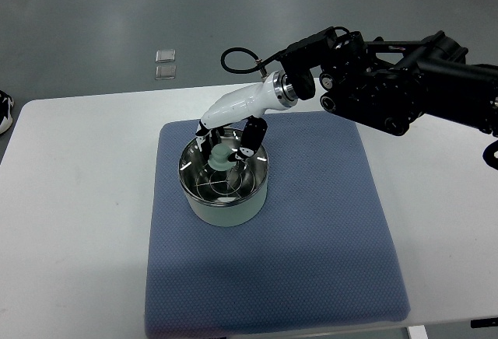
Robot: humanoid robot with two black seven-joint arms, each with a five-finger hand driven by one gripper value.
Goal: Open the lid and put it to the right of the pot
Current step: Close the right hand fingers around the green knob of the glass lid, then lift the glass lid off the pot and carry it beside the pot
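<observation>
**Ana:** Top view first. What sits on the table?

**Ben:** A white rectangular table (70,222) carries a blue-grey textured fabric mat (327,238). On the mat's upper left part stands a round pot with a pale outer wall and shiny steel inside (226,207). A clear glass lid with a pale green knob (221,169) lies on the pot's rim, covering the opening.

**Ana:** And the robot?

**Ben:** The right arm comes in from the right edge, a bulky black forearm ending in a white hand with black fingertips (227,138). The hand reaches down and to the left, over the pot.

**Ana:** Is it holding the lid?

**Ben:** Its fingers come down on either side of the knob, one dark tip at the far left of the rim, another just right of the knob. They look closed in around the knob, though I cannot tell how firm the contact is. The lid looks seated on the pot, not lifted.

**Ana:** Anything to the right of the pot?

**Ben:** Bare mat only.

**Ana:** What else shows?

**Ben:** Grey floor beyond the table, with two small clear squares (165,64) lying on it, and a black-and-white shoe (5,110) at the left edge.
</observation>
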